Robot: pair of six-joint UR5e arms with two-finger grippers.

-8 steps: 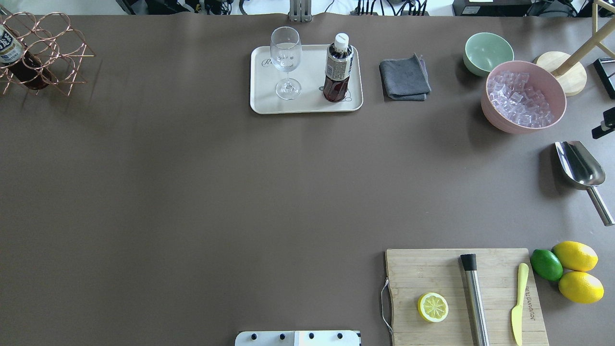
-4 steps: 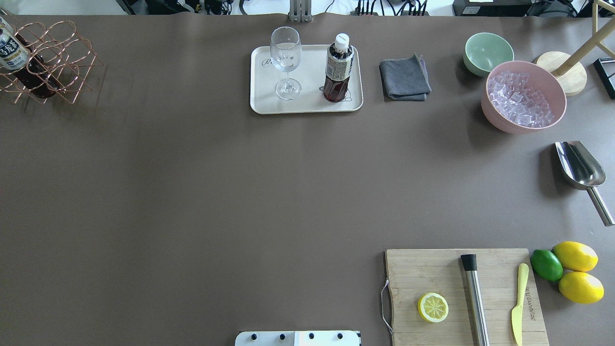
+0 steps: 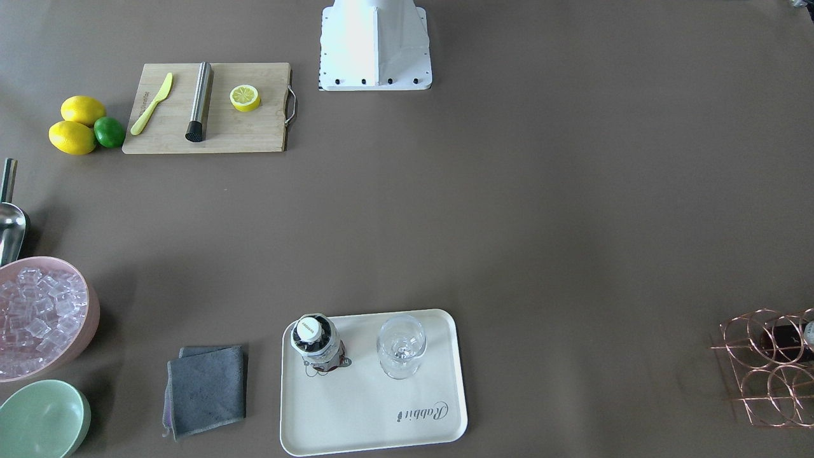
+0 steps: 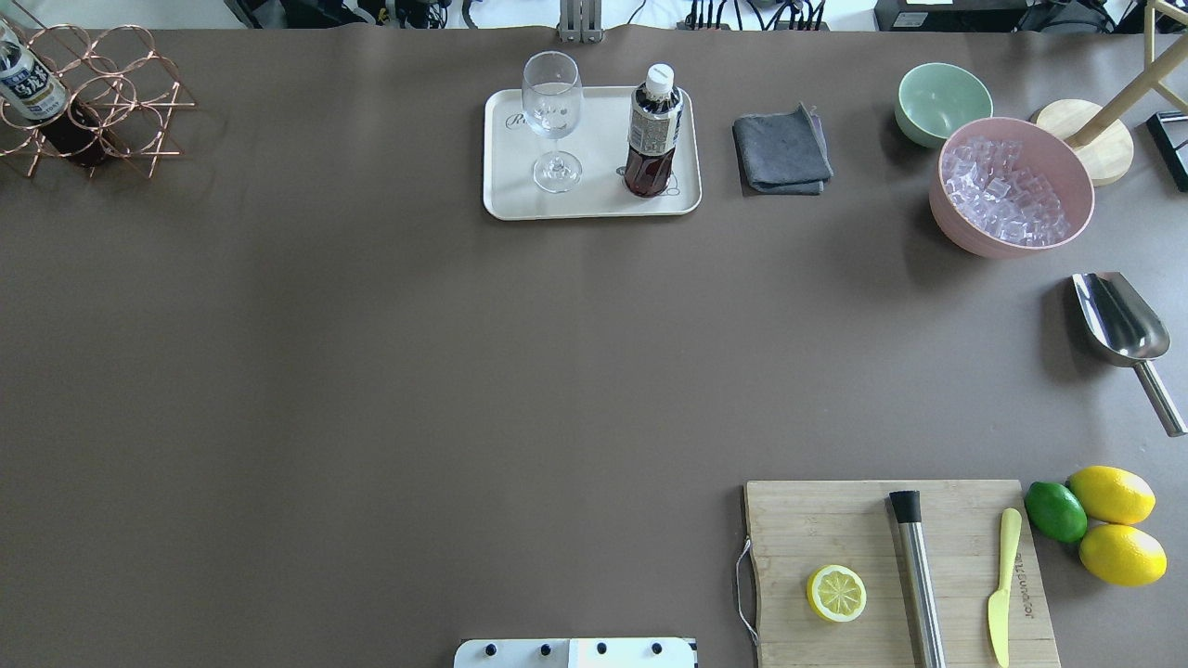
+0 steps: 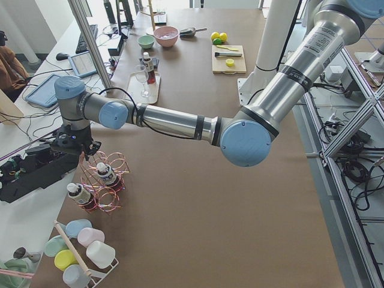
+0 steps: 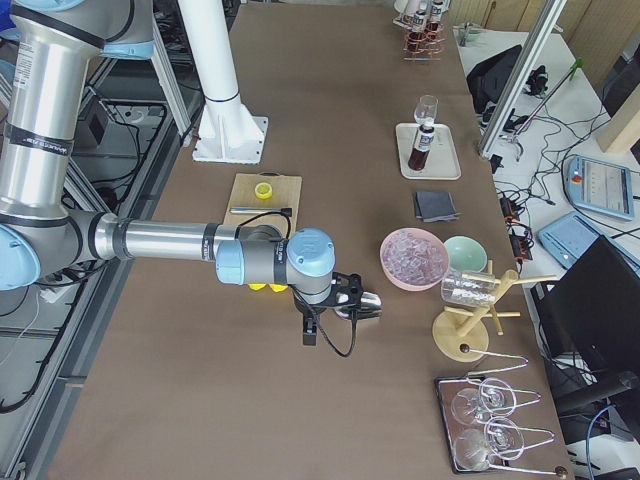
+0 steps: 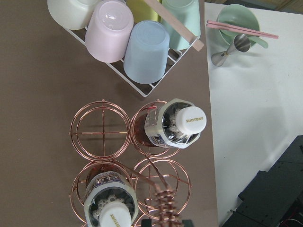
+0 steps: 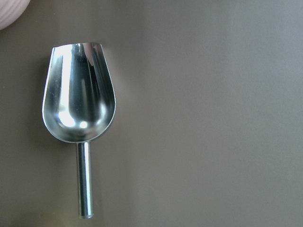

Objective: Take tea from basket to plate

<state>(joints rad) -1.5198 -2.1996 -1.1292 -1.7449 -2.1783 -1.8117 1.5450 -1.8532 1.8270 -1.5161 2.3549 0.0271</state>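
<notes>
One tea bottle (image 4: pixel 652 130) stands upright on the cream plate (image 4: pixel 594 199), beside a stemmed glass (image 4: pixel 552 116); the front view shows that bottle (image 3: pixel 315 340) and the plate (image 3: pixel 369 413) too. Two more tea bottles (image 7: pixel 175 125) (image 7: pixel 111 210) sit in the copper wire basket (image 7: pixel 100 132) at the table's far left corner (image 4: pixel 121 102). My left gripper (image 5: pixel 86 157) hangs right over the basket; it is slightly open. My right gripper (image 6: pixel 312 330) hovers over a metal scoop (image 8: pixel 78 94); its fingers do not show in the wrist view.
A pink bowl of ice (image 4: pixel 1012 186), a mint bowl (image 4: pixel 942 102) and a grey cloth (image 4: pixel 781 150) lie right of the plate. A cutting board (image 4: pixel 835 520) with lemon half, muddler and knife is front right. A rack of pastel cups (image 7: pixel 137 42) stands beside the basket.
The wire basket with its bottle shifted a little right, then back and away, in the overhead view. A dark part of the right gripper at the right edge has left that view.
</notes>
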